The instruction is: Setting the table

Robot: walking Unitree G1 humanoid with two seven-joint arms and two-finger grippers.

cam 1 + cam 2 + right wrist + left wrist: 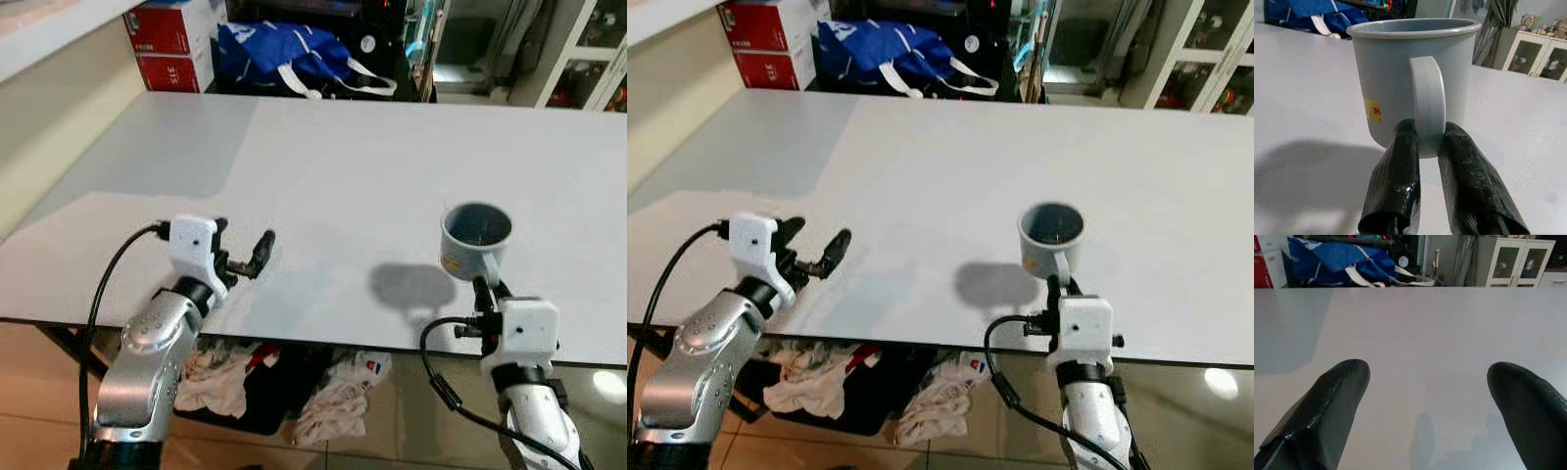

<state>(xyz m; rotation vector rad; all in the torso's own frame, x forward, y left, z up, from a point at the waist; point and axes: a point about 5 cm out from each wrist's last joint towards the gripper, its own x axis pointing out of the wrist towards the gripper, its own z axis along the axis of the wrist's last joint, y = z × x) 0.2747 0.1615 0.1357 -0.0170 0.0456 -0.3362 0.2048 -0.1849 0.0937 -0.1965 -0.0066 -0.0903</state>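
table [372, 166] top bare and open all round the mug [473, 238], which the right gripper [1429, 142] holds by its handle, raised over the near edge; its shadow lies on the table to the mug's left. left gripper [247, 254], fingers spread, hangs over the table well left of the mug with free surface between. beyond the far edge: blue bag [279, 54], red boxes [168, 44]. under the near edge: heaped cloths [294, 392].
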